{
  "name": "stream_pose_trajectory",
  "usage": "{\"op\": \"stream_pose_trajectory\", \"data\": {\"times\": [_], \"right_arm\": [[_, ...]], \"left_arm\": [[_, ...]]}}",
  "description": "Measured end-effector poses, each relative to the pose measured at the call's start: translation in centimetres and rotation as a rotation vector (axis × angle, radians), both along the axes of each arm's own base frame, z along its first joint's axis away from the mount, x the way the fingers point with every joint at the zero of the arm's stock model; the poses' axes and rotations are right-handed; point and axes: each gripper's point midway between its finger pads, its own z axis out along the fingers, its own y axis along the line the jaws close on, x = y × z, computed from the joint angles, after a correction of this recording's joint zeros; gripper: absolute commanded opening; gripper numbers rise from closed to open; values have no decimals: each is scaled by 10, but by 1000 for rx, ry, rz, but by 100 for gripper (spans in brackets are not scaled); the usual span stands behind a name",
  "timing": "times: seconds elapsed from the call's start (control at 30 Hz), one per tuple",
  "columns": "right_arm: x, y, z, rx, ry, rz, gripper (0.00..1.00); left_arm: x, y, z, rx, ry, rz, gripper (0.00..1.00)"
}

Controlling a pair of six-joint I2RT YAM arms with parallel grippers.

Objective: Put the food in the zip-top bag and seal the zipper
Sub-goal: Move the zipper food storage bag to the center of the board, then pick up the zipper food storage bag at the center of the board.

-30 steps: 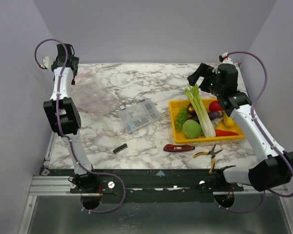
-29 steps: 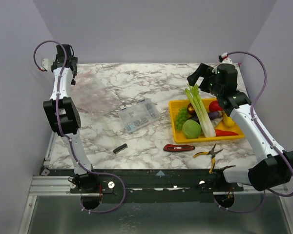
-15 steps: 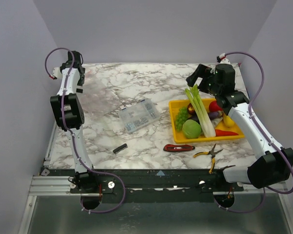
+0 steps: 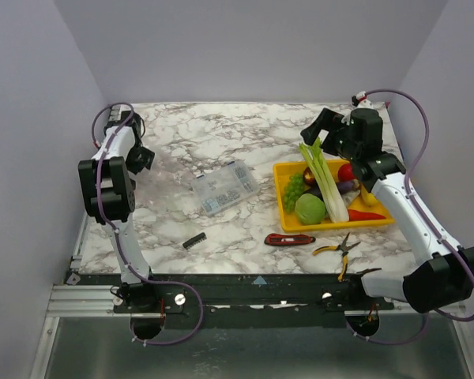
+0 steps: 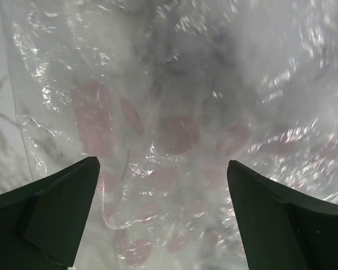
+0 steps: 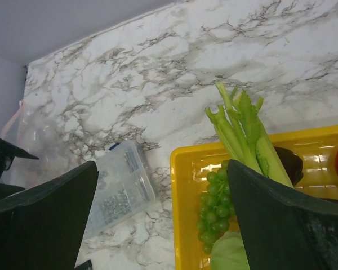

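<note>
Plastic-film hazard: expect the zip-top bag (image 4: pixel 159 152), flat on the worktop (image 4: pixel 245 126) well left of the yellow tray (image 4: pixel 332 226), to slip or bunch under the left pincer (image 5: pixel 162 163), spread open just above it. Keep the right pincer (image 6: pixel 162 166), likewise open above the tray's far-left corner, off the celery (image 4: pixel 325 178). In tray: celery, grapes (image 4: pixel 294 192), cabbage (image 4: pixel 310 208), tomato (image 4: pixel 348 170), eggplant (image 4: pixel 344 187), chili (image 4: pixel 366 215). In bag: no food visible.

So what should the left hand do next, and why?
Probably lower the left gripper a little and pinch the zip-top bag. Its fingers are open right above the crinkly clear plastic, holding nothing, and all the food sits in the yellow tray, so the bag likely needs holding open first.
</note>
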Motion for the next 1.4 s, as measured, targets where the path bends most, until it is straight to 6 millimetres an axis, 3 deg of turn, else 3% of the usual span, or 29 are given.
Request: {"op": "stream_pose_trajectory", "data": {"times": [0.07, 0.27, 0.37, 0.43, 0.77, 0.87, 0.97, 1.03, 1.17, 1.4], "right_arm": [[-4, 0, 4, 7, -10, 4, 100], [-12, 2, 16, 27, -39, 21, 100], [-14, 5, 14, 35, -34, 40, 100], [-16, 8, 10, 39, -25, 56, 100], [-19, 12, 4, 46, -8, 83, 100], [-20, 12, 2, 45, -4, 83, 100], [-20, 12, 2, 45, -4, 83, 100], [-20, 12, 2, 45, -3, 83, 100], [-20, 12, 2, 43, -3, 84, 100], [-20, 12, 2, 38, -6, 86, 100]], "left_arm": [[-33, -5, -3, -1, 66, -53, 98], [-103, 1, 0, 76, 167, -138, 99], [-129, 8, 8, 140, 168, -190, 98], [-132, 11, 21, 173, 130, -236, 98], [-69, -1, 80, 261, -109, -436, 98], [-31, 0, 105, 293, -158, -471, 98], [1, -3, 117, 331, -149, -505, 98], [21, -9, 116, 359, -119, -523, 99], [34, -23, 97, 354, -26, -547, 99], [18, -40, 60, 215, 121, -521, 98]]}}
